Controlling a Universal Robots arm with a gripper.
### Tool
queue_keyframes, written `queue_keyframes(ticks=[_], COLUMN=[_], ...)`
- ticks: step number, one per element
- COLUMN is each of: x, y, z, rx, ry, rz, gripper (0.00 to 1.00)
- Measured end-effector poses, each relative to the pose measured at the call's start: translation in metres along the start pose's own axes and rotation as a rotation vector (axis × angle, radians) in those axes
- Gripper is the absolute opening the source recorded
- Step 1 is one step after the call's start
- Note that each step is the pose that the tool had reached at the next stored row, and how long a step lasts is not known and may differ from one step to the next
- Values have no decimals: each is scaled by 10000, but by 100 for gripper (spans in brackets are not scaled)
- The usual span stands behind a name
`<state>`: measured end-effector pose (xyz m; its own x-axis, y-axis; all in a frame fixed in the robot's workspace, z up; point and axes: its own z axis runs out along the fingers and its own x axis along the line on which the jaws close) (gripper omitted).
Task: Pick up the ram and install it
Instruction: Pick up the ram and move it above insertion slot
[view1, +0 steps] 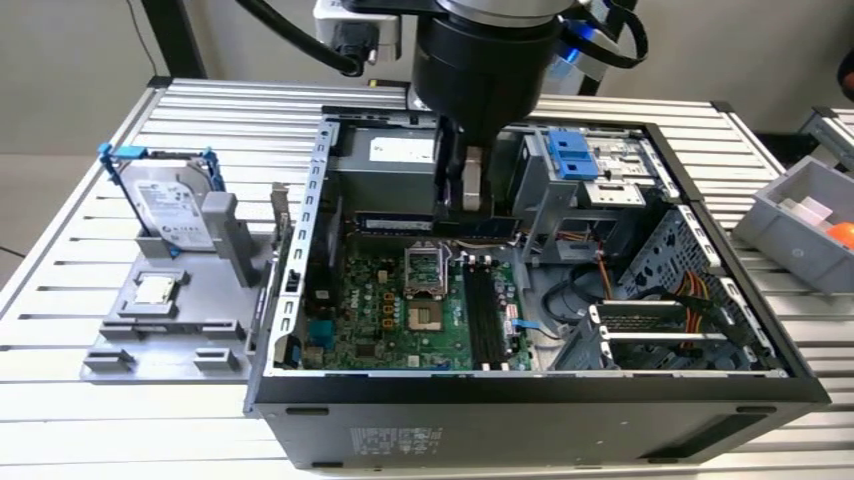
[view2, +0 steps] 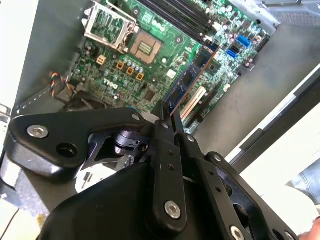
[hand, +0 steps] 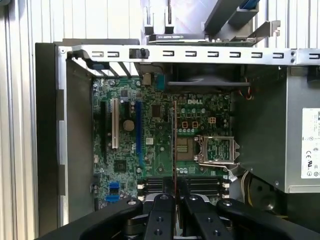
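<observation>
End effector (hand: 175, 186): pressed together, pinching the ram (view2: 192, 80) by its top edge.
Ram: hangs under the end effector, thin edge down, over the board (view1: 387, 310) inside the case (view1: 534, 400).
Long axis: lies across the black slots (view1: 483, 310), not along them.
Slots: just below the ram, I think, and they look empty.
Room: tight, with the case walls close by.
Worktop (view1: 80, 420): ridged metal, holds the case.

My gripper (view2: 167, 114) is black; ram (view2: 189, 80) dark bluish-green. Motherboard (view1: 380, 310) green, with black slots (view1: 483, 320). Hard drive (view1: 174, 210) silver, frame (view1: 140, 152) blue. Case (view1: 534, 400) dark grey. Table (view1: 120, 430) silvery, ribbed. Bin (view1: 785, 215) grey.
</observation>
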<state>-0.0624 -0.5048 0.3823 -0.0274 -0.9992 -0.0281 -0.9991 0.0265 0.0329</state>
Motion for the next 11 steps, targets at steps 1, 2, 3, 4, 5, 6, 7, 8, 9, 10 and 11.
queue_keyframes(ticks=[1,2,3,4,5,6,7,8,9,10,11], x=[-1,0,-1,-1,-1,-1,-1,-1,-2,-2,-3], y=[-12,-13,-13,-13,-14,-15,-21,-27,-34,-48,-64], z=[-1,-1,-1,-1,0,-1,-1,-1,-1,-1,-3], rx=[0,0,0,0,1,0,0,0,0,1,-1], ry=[2,2,2,2,1,2,1,2,1,0,4], rz=[0,1,1,2,2,2,-1,-1,1,1,1], gripper=[0,0,0,0,0,0,0,0,0,0,0])
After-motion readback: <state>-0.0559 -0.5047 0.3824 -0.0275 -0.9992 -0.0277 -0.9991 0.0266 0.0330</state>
